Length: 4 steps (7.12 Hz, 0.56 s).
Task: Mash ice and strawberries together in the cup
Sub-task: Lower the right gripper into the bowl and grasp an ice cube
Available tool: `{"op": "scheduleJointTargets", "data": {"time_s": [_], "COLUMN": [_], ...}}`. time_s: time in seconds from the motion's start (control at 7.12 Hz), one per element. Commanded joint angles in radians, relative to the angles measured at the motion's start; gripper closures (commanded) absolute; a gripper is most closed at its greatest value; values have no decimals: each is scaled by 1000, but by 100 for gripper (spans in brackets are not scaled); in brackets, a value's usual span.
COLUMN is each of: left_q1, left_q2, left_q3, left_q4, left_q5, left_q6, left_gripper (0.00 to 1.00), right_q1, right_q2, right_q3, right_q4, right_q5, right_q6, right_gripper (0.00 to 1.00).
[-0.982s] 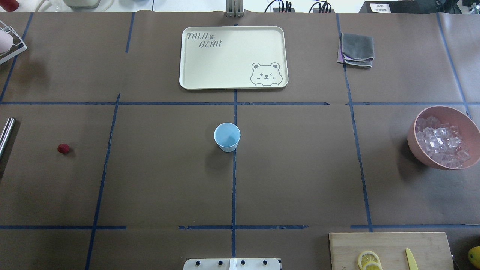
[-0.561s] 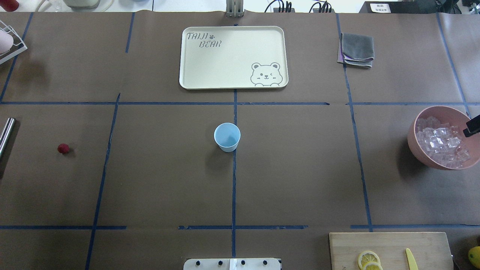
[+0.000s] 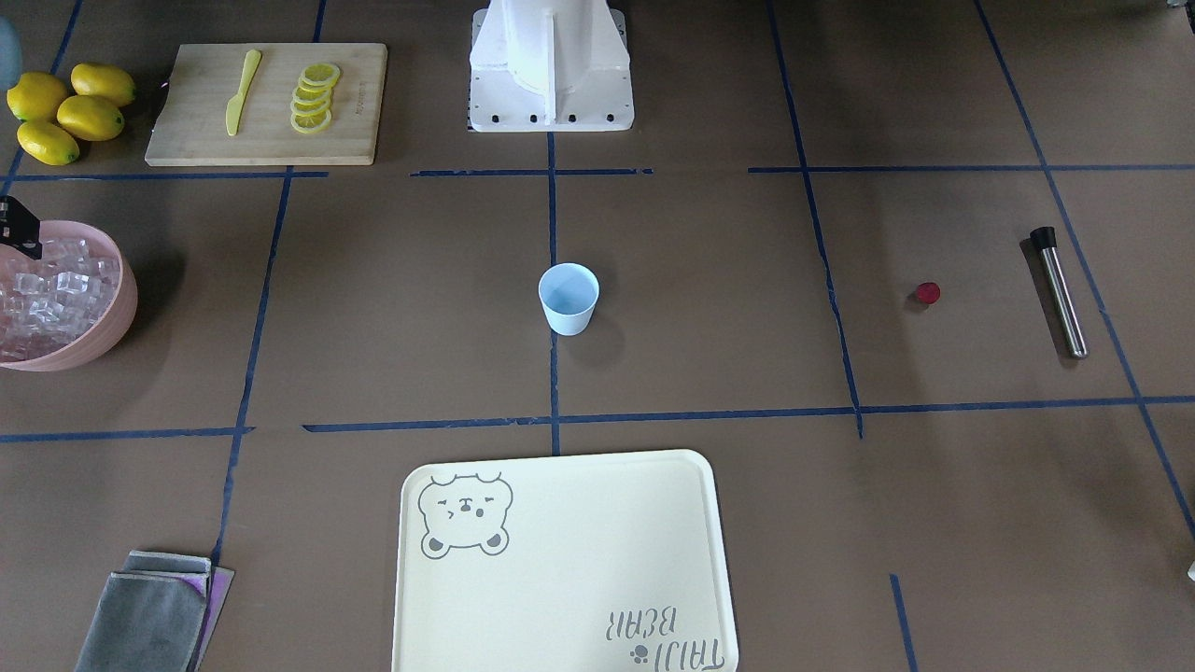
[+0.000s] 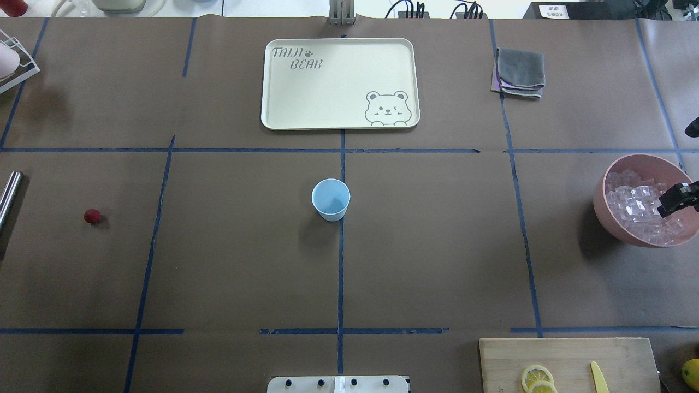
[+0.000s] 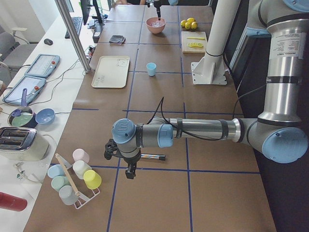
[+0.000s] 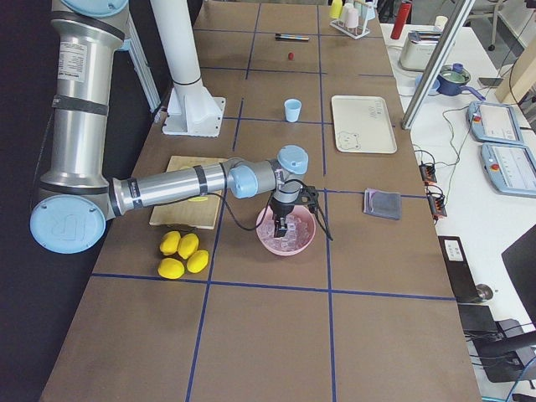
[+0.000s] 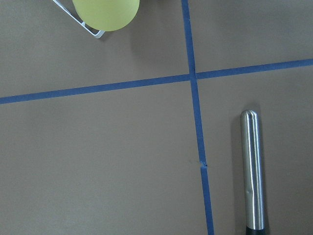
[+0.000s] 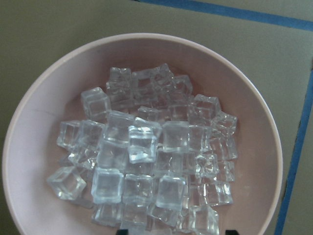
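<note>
Over pink bowl (image 4: 605, 215): right gripper (image 4: 669, 203), jaws apart, ice (image 8: 142, 142) beneath.
Advised: single top cube to be centred before closure.
Left gripper (image 5: 129, 173): open and empty.

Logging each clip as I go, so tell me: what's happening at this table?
The right gripper hovers over the pink bowl of ice at the right end of the table, jaws open and empty. The blue cup stands in the middle and looks empty. The strawberry lies on the table toward the left end, apart from a metal rod; the left gripper hangs close by that rod. Nothing has gone into the cup yet.
</note>
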Motion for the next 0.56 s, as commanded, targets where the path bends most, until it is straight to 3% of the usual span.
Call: {"op": "scheduleJointTargets", "data": {"time_s": [0.0,0.42], "left_q1": [0,0], "left_q2": [0,-9], "left_q3": [-1,-1], "left_q4": [0,0], "left_q5": [0,0], "left_q6": [-1,-5], "left_gripper": [0,0], "right_q1": [-17,-25], "right_q2": [5,10], "right_q3": [-22,-30], "right_q4": [1,1], "right_q5": [-24,-56], "right_q6": [-1,-3], "right_gripper": [28,34]}}
